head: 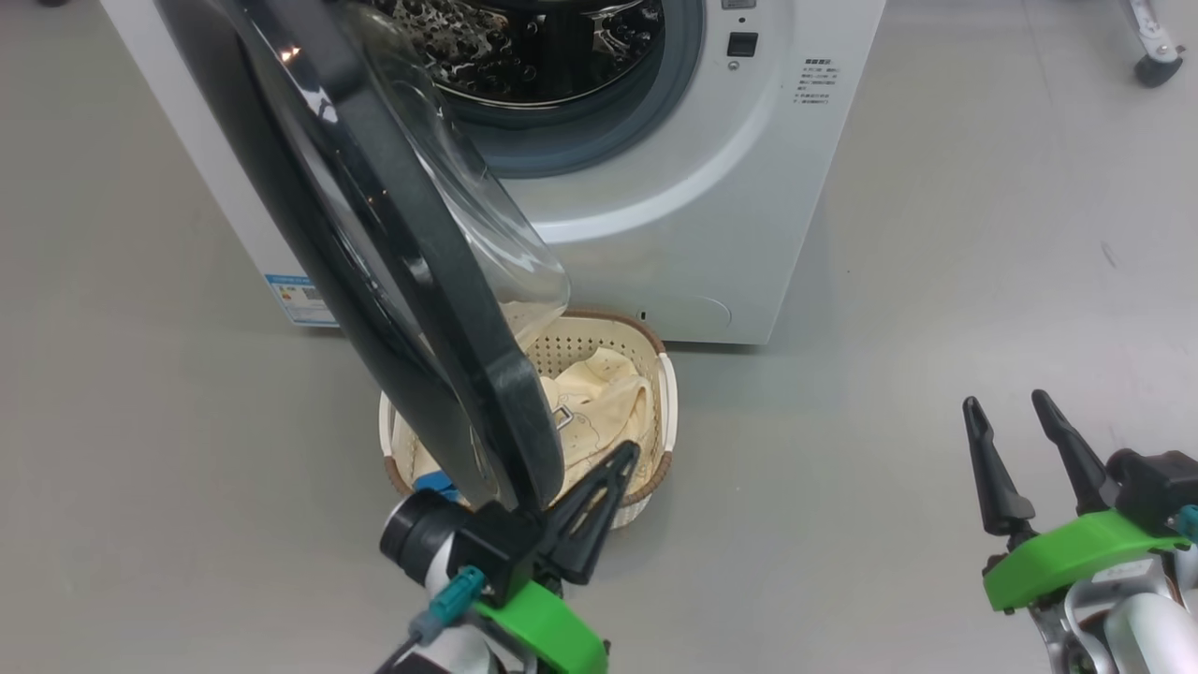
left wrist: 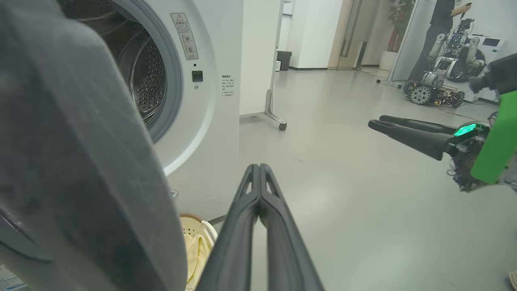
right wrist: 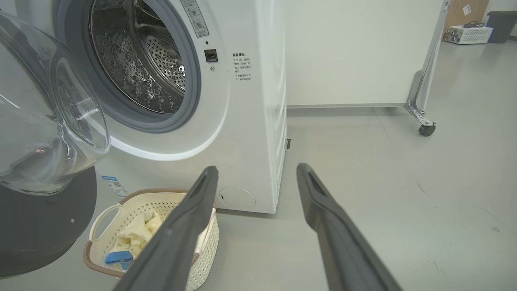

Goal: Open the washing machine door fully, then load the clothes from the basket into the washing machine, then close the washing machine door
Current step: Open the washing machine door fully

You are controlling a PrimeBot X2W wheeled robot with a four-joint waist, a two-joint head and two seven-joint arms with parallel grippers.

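Head view. Left gripper is sitting closest to the lens, just beside the lower edge of the washing machine door. I am holding its fingers pressed flat together with nothing between them, likely so the pair is acting as one stiff pusher against the rim. Contact with it I cannot confirm. Door is standing part open on the washing machine and overhanging the basket, which is sitting on the floor directly under the door. Clothes are lying in the basket, half covered by the door, so the opening step is looking unfinished. Right gripper is waiting well to the right of the door, fingers spread, empty.

Left wrist view. Closed fingers are pointing past the door's dark rim; a basket corner is peeking out below that rim.

Right wrist view. Spread fingers are framing the floor right of the door. Glass bowl is bulging above the basket, and the drum is gaping behind the door.
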